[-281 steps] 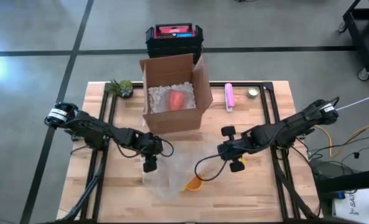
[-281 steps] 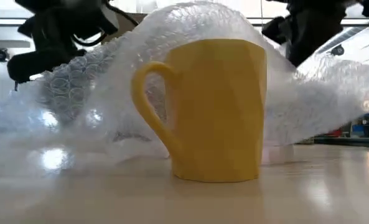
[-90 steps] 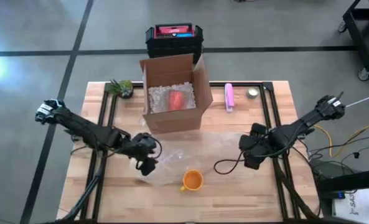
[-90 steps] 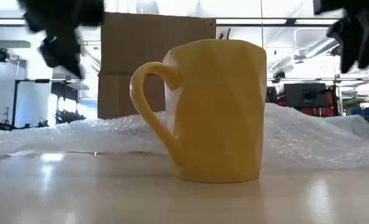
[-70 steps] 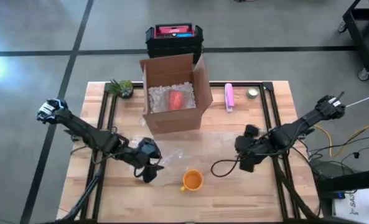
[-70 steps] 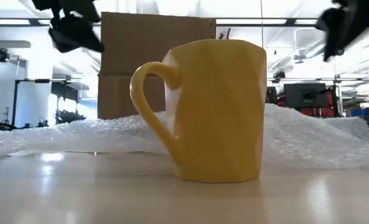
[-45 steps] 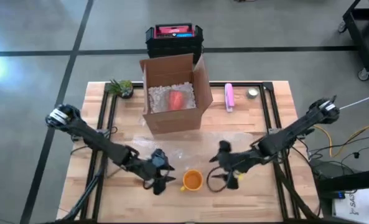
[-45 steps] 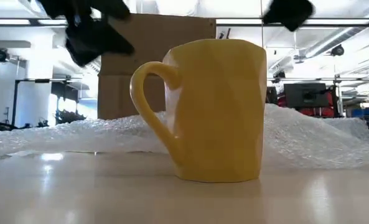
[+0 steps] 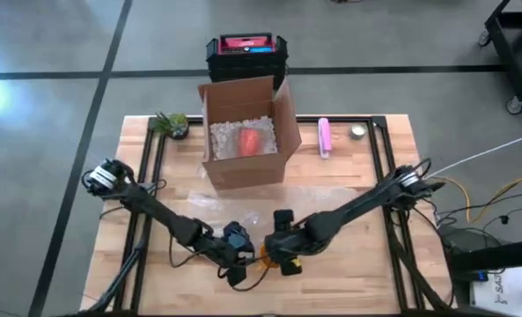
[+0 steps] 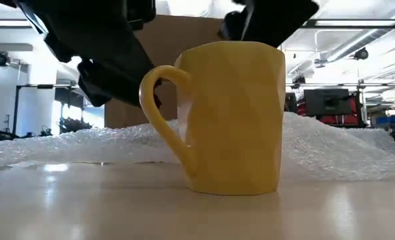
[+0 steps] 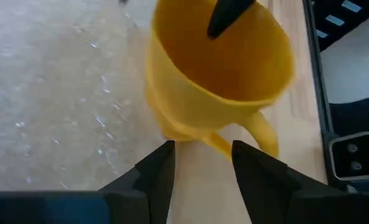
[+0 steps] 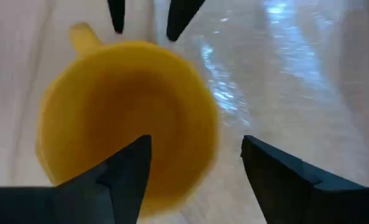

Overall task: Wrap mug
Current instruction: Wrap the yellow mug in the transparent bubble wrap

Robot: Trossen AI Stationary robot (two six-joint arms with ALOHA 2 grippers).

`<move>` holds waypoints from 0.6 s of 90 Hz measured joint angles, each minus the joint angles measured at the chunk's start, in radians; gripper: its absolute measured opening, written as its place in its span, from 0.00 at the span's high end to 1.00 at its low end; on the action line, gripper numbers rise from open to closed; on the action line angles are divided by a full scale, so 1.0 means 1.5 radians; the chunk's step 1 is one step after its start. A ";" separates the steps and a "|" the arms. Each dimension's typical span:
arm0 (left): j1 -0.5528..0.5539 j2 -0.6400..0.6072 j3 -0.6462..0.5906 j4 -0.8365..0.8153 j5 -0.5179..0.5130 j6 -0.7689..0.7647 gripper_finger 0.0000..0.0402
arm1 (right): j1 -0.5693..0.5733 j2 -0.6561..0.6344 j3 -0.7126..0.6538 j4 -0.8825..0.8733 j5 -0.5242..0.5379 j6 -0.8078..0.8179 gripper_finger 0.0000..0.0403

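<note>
A yellow mug (image 10: 230, 120) stands upright on the wooden table near its front edge, handle (image 10: 158, 120) toward the left arm. Clear bubble wrap (image 9: 234, 210) lies flat on the table just behind it. My left gripper (image 11: 203, 149) is open, beside the mug, by the upper part of the handle. My right gripper (image 12: 196, 146) is open above the mug's mouth, on the side away from the handle. One of its fingers (image 12: 125, 171) is over the hollow, the other (image 12: 277, 168) outside over the wrap. In the high view both grippers crowd the mug (image 9: 265, 257). My left gripper's fingers stand by the upper part of the handle, coming from the table's left. Whether they touch it I cannot tell. My right gripper straddles the mug's wall (image 12: 206, 134) from above, and no touch shows.
An open cardboard box (image 9: 243, 141) with white packing filler and a red object stands at the table's far middle. A small plant (image 9: 171, 123), a pink tube (image 9: 324, 137) and a small tin (image 9: 357, 132) sit along the far edge. A black and red case (image 9: 246, 53) lies beyond the table.
Both grippers have swung in toward the table's near edge and drawn near the mug, the left from the table's left, the right from its right, and both have come down to it. The mug has stayed where it was; the bubble wrap, bunched up before, now lies flat.
</note>
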 joint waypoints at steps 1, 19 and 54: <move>-0.001 0.000 0.000 0.000 0.000 -0.001 0.65 | 0.000 0.005 0.003 -0.002 0.000 0.000 0.45; -0.018 -0.001 0.000 -0.003 0.001 -0.005 0.70 | -0.006 0.051 0.028 -0.026 0.004 -0.010 0.63; -0.019 -0.001 -0.007 -0.006 -0.070 -0.006 0.77 | 0.025 -0.068 0.064 -0.120 0.022 -0.008 0.93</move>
